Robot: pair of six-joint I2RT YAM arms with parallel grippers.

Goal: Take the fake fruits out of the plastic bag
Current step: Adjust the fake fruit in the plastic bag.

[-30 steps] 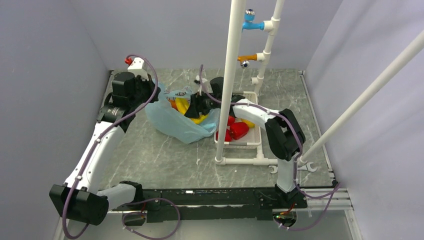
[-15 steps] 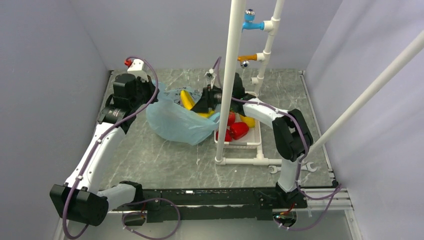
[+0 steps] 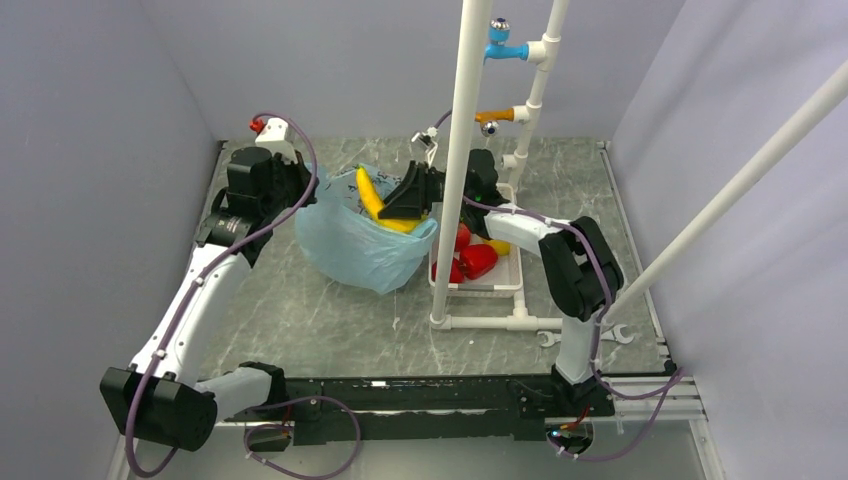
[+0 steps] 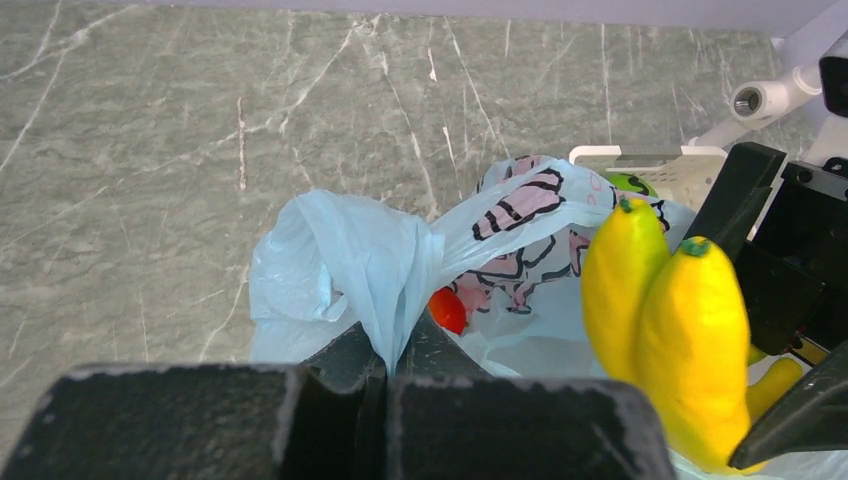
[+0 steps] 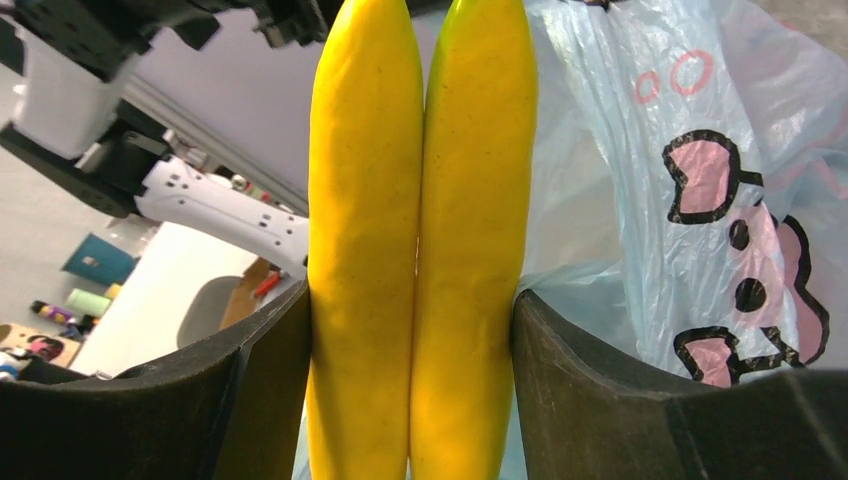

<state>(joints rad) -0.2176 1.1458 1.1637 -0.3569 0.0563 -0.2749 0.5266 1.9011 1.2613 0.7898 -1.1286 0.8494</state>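
Note:
The light-blue plastic bag [image 3: 350, 245] lies at the back of the table, its mouth held up. My left gripper [image 3: 305, 195] is shut on a bunched edge of the bag [image 4: 385, 300], and its jaws [image 4: 385, 365] meet on the film. My right gripper [image 3: 400, 205] is shut on a pair of yellow bananas [image 3: 372, 195] and holds them upright above the bag's mouth. The bananas fill the gap between the right jaws [image 5: 415, 330] and also show in the left wrist view [image 4: 665, 320]. A small red piece [image 4: 448, 310] lies inside the bag. A green piece [image 4: 630, 183] peeks out behind the bag's rim.
A white slotted basket [image 3: 505, 285] to the right of the bag holds red pieces [image 3: 478, 260] and a yellow one [image 3: 497, 246]. A white pipe upright [image 3: 455, 160] stands right beside my right gripper, with its base rail [image 3: 480, 322] in front of the basket. Walls close in on the left and at the back.
My right gripper has risen out of the bag with the bananas, which now stand upright above the rim. The bag's mouth has been pulled a little higher. My left gripper has kept its hold.

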